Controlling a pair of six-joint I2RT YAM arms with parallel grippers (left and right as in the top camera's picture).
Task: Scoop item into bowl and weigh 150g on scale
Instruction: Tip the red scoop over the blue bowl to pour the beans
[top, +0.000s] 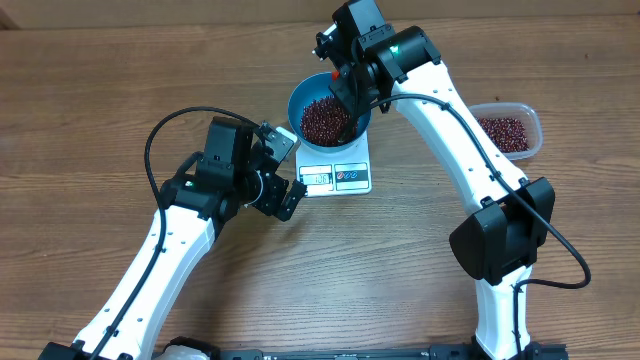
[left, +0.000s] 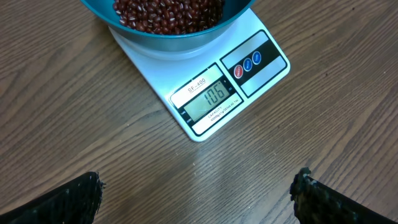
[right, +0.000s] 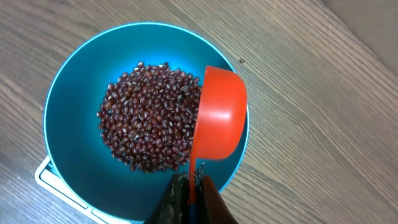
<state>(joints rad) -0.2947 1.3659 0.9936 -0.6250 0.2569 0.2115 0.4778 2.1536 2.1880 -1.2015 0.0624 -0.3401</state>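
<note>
Right wrist: beans (right: 149, 121) in bowl (right: 68, 81), beyond right fingers (right: 214, 208) pinching scoop (right: 221, 115).

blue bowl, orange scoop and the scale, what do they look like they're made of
Bowl: plastic or coated metal, I cannot tell which; even bright blue, smooth, with a soft sheen.
Scoop: probably plastic; uniform orange-red, semi-gloss, with a rounded moulded cup.
Scale: white casing that looks like plastic, smooth and fairly matt, with a glossier display window and button panel.
</note>
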